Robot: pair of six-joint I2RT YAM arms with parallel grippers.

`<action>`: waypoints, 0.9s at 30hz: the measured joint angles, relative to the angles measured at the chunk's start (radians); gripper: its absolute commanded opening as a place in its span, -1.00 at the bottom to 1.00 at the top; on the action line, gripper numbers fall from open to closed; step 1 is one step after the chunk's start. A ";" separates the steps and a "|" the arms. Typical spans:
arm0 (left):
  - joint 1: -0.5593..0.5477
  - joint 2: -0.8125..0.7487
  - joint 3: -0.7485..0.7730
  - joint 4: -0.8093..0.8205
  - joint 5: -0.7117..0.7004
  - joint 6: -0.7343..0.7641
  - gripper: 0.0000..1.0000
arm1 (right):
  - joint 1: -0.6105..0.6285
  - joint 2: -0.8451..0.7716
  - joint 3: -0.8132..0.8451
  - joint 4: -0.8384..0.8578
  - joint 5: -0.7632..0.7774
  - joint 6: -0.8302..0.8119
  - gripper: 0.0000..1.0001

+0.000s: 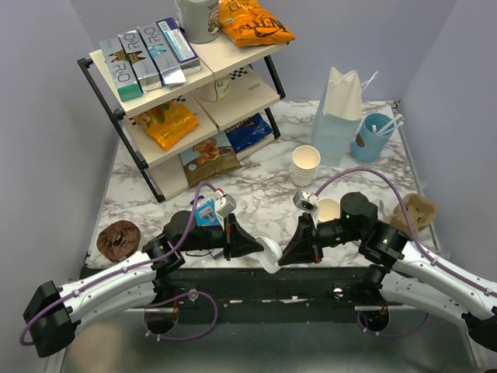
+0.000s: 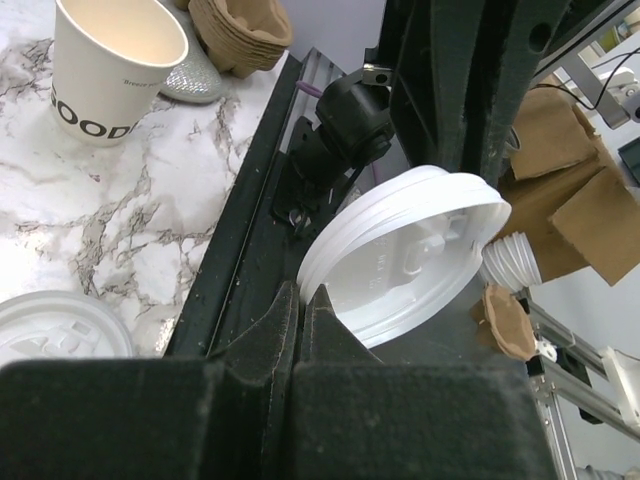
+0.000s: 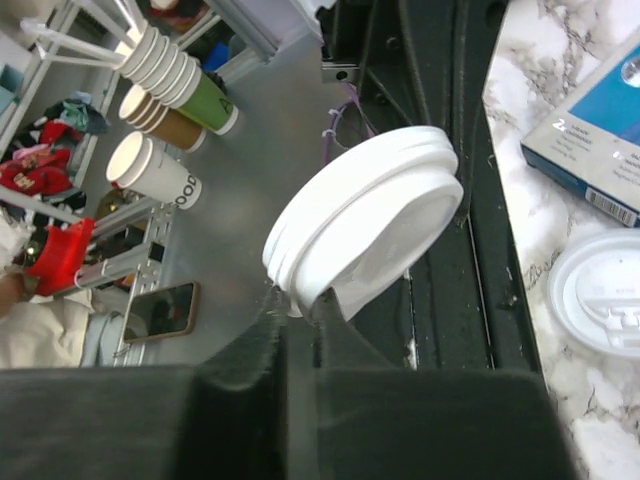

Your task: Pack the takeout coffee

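As viewed from overhead, meeting point: near edge of the marble table [image 1: 260,180], grippers tip to tip.
Left gripper [image 2: 302,295]: fingers pressed together on the lower rim of the white sip lid [image 2: 400,260].
Right gripper [image 3: 297,305]: pinched tight on the lid's rim from the opposite side.
Lid condition: held tilted, off the table, over the dark frame rail; one lid or two nested, cannot tell.
Takeout coffee cup [image 1: 329,210]: upright on the marble, close behind the right arm's wrist, top open, apart from the held lid.
Loose lid [image 2: 50,330]: flat on the marble by the near edge.
Stack of cups [image 1: 306,165]: upright, farther back, mid-table.
Brown cup carriers [image 1: 415,214]: stacked at the right edge.
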 measured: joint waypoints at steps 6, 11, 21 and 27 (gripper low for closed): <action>0.000 0.010 0.000 0.019 0.018 -0.001 -1.00 | 0.000 0.028 -0.006 0.055 -0.060 0.023 -0.99; 0.003 0.031 0.000 0.052 0.045 -0.008 -1.00 | 0.000 0.043 -0.006 0.078 -0.077 0.026 -0.99; 0.022 0.066 -0.002 0.132 0.095 -0.025 -1.00 | 0.017 0.044 0.060 -0.042 0.024 -0.016 -0.99; 0.040 0.036 -0.008 0.065 0.013 0.002 -1.00 | 0.031 0.048 0.122 -0.205 0.257 0.019 -0.99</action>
